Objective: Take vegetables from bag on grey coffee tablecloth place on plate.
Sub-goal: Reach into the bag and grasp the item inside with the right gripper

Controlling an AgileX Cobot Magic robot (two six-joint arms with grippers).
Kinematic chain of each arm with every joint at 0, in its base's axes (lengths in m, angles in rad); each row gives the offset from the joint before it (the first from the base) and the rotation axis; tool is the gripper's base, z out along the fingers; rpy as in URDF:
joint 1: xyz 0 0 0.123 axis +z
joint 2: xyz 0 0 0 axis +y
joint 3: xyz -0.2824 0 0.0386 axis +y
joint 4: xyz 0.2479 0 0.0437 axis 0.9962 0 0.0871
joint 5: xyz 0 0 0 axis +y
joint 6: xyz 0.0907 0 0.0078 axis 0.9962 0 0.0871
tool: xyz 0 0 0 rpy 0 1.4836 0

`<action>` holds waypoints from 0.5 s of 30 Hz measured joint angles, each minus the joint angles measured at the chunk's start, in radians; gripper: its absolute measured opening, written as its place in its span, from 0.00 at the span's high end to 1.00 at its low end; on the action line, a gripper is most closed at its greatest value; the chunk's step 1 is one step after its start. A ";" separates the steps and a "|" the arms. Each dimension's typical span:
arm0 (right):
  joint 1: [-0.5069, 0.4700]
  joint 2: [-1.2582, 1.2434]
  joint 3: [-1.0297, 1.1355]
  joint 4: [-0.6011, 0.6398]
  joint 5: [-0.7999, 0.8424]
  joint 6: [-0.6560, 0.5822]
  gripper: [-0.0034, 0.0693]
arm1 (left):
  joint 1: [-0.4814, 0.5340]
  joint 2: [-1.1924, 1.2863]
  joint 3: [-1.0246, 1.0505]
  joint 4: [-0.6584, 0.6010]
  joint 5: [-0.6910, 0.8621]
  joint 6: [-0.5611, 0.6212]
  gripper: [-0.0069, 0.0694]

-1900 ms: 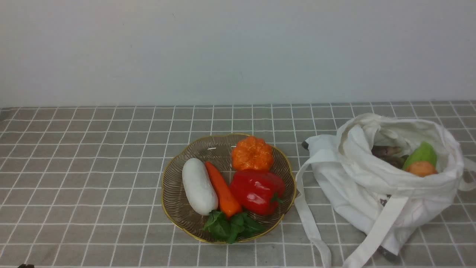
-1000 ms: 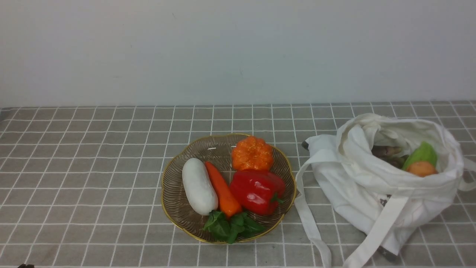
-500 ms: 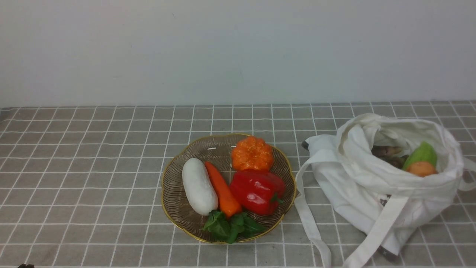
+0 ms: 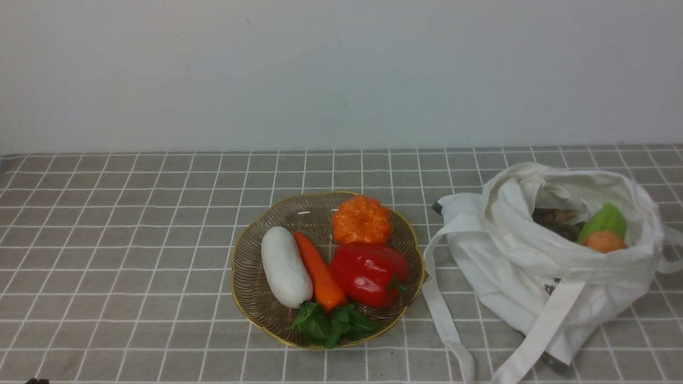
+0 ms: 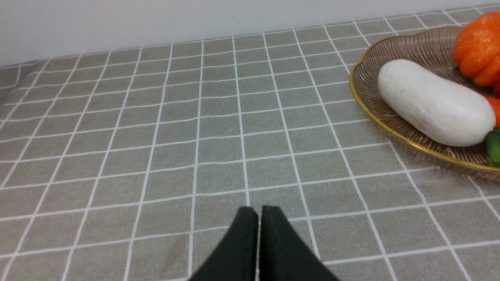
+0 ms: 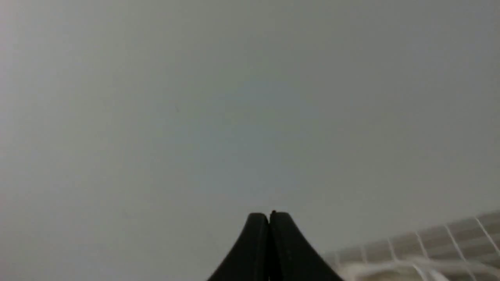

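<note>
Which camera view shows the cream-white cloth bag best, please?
The front view: it shows the cream-white cloth bag with its open mouth, straps and some contents. The right wrist view catches only a blurred pale part at the picture's edge; the left wrist view shows none of it.

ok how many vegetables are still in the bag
At least 3 in the bag: a light green gourd near the opening's right side, an orange-brown one against it, and something brownish to their left, perhaps several pieces. The cloth may hide more.
</note>
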 joint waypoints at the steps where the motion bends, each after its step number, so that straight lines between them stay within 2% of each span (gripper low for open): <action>1: 0.000 0.076 -0.074 -0.026 0.105 -0.031 0.97 | 0.000 0.000 0.000 0.000 0.000 0.000 0.92; 3: 0.000 0.241 -0.221 -0.055 0.337 -0.101 0.97 | 0.000 0.000 0.000 0.000 0.000 0.000 0.92; 4: 0.000 0.271 -0.246 -0.059 0.354 -0.113 0.97 | 0.000 0.000 0.000 0.000 0.000 0.000 0.92; 7: 0.000 0.492 -0.419 -0.076 0.571 -0.181 0.97 | 0.000 0.000 0.000 0.000 0.000 0.000 0.92; 10: 0.000 0.602 -0.496 -0.092 0.634 -0.193 0.97 | 0.000 0.000 0.000 0.000 0.000 0.000 0.92; 11: 0.000 0.715 -0.564 -0.100 0.679 -0.197 0.96 | 0.000 0.000 0.000 0.000 0.000 0.000 0.92; 15: 0.000 0.869 -0.639 -0.095 0.708 -0.209 0.90 | 0.000 0.000 0.000 0.000 0.000 0.000 0.92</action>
